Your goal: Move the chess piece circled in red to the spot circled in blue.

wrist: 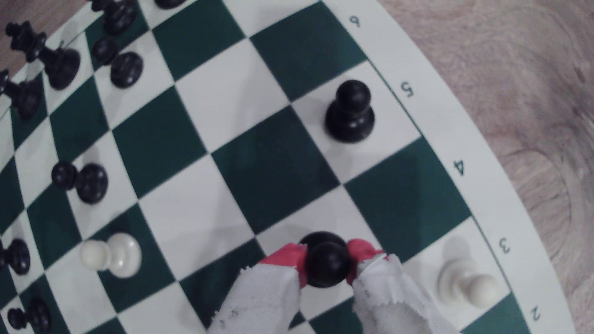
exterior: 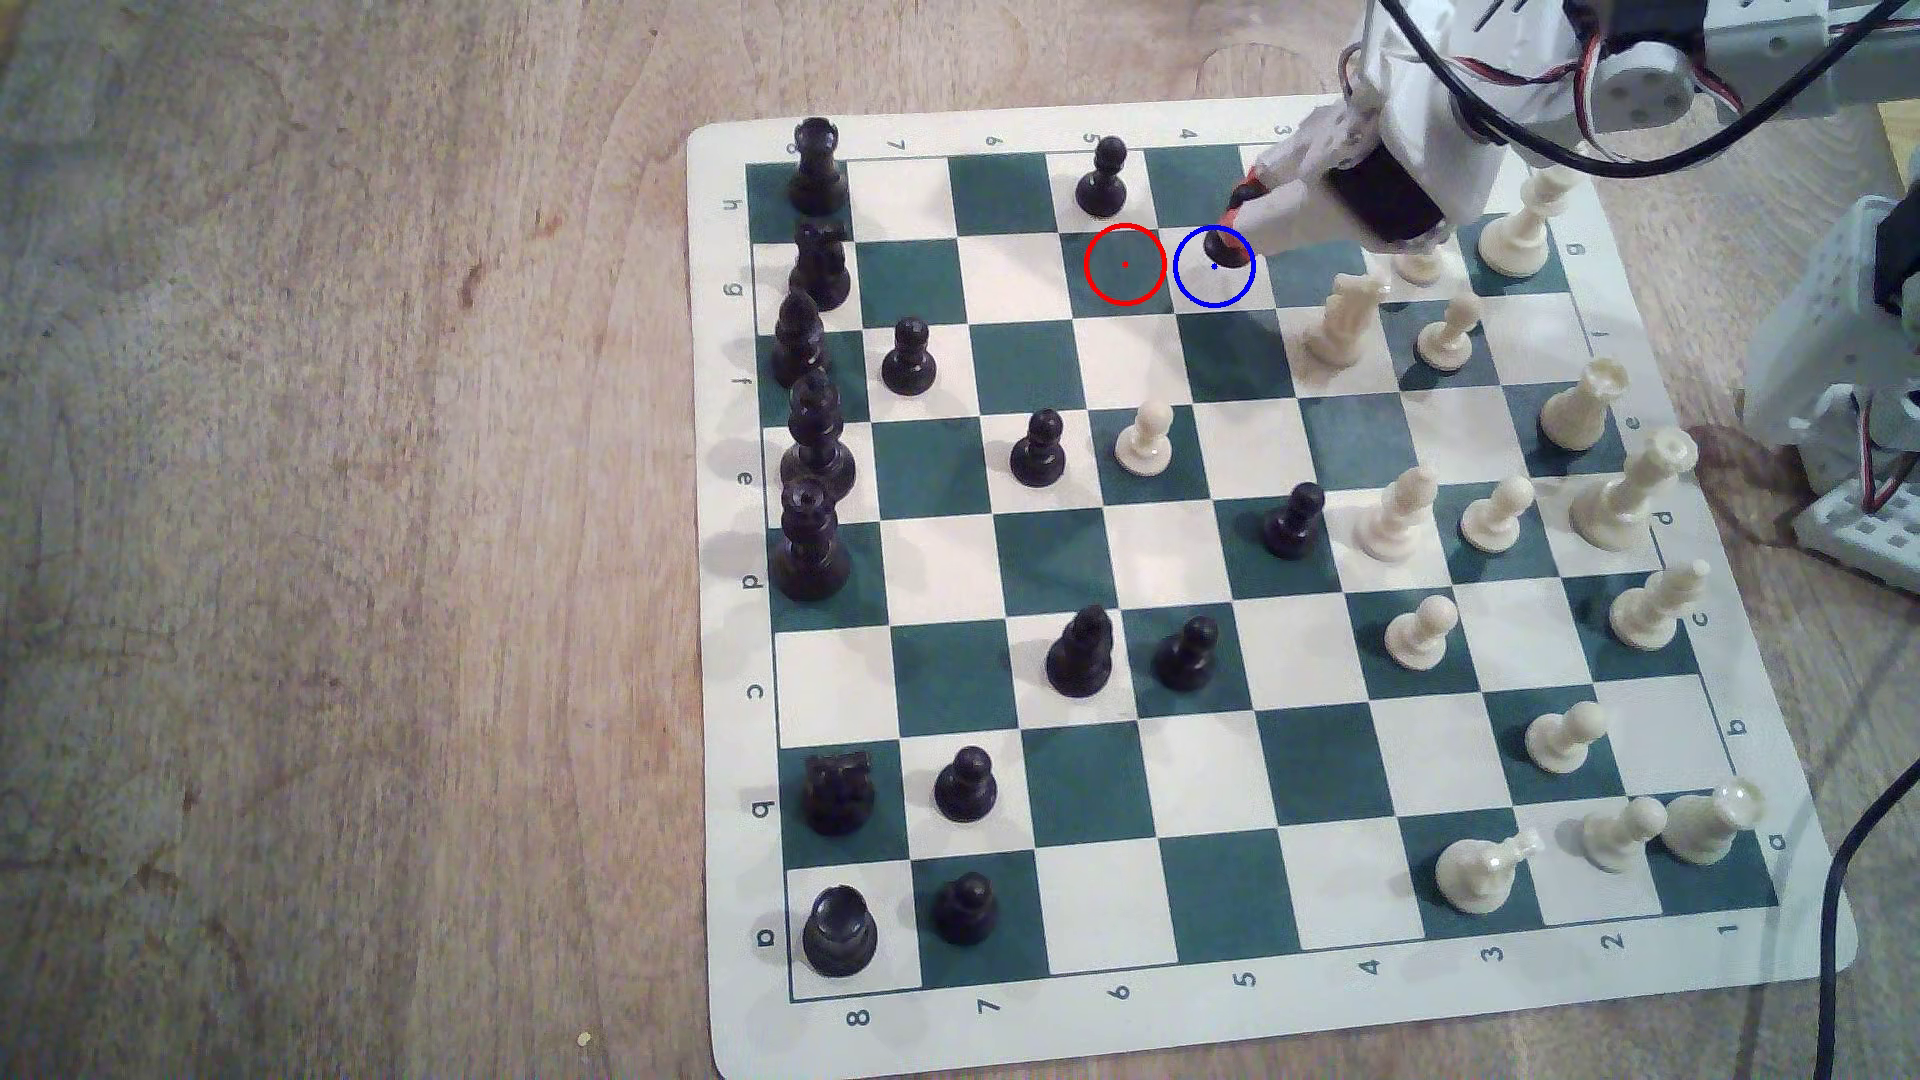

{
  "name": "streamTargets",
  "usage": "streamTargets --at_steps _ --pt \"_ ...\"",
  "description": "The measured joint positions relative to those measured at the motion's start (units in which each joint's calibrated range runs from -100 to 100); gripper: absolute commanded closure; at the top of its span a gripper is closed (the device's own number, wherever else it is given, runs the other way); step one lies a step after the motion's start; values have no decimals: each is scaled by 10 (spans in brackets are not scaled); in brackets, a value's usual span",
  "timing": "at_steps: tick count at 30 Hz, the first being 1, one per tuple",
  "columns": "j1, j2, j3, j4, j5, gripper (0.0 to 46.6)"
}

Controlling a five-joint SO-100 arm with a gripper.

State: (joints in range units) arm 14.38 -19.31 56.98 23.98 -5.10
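Pincer (wrist: 326, 261): closed on the black pawn (wrist: 328, 265) — red-tipped fingers either side of its head.
Pawn: inside the blue-ringed square (exterior: 1197, 286) — red-ringed square (exterior: 1125, 265) bare.

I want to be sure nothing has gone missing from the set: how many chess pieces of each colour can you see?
Black chess pieces: 16, counting the pawn gripped in the hand
Cream chess pieces: 15 visible; the arm may hide more
Total: 31

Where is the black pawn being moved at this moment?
In the exterior view, the black pawn is within the blue ring, held by the end effector, right of the red-ringed square.
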Motion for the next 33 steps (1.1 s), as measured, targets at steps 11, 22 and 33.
streamTargets --at_steps 11,22,33 --pt "-2 21 0 -6 1 457" --pt "-6 40 0 -16 4 376" --pt "3 41 0 -14 4 303"
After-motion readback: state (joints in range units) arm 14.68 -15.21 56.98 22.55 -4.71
